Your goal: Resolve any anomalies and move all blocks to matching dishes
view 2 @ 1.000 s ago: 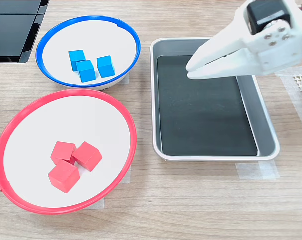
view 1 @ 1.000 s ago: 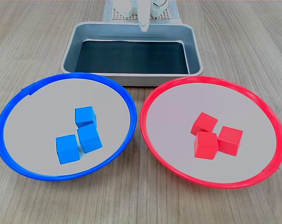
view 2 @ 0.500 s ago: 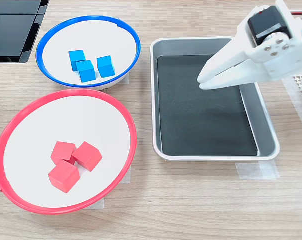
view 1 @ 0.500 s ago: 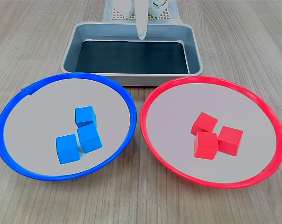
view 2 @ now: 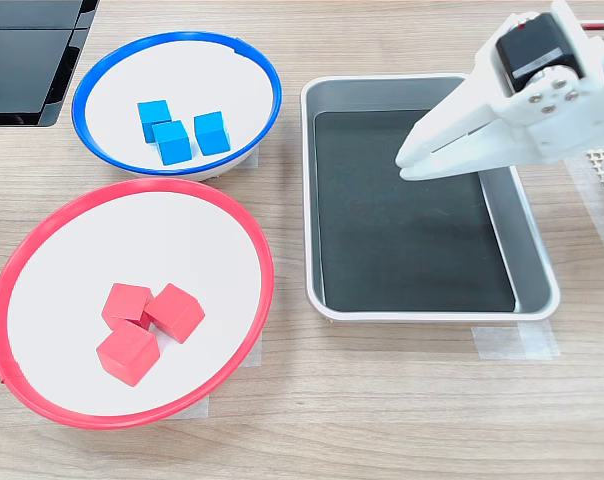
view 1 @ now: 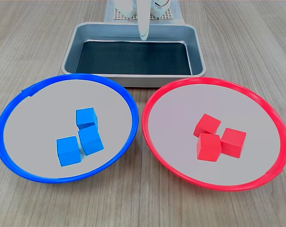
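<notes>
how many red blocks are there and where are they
3, all in the red-rimmed dish, clustered together: one red block at the back, one in front of it, one on the first exterior view's right. None seems hidden; the tray holds no blocks.

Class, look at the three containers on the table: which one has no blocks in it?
The silver tray with the black bottom; nothing lies in it. The blue-rimmed dish holds three blue blocks, the red-rimmed dish three red blocks.

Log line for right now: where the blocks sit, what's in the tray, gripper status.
blue blocks: three in blue-rimmed dish | red blocks: three in red-rimmed dish | tray: no blocks | gripper: shut, empty, above tray
</notes>
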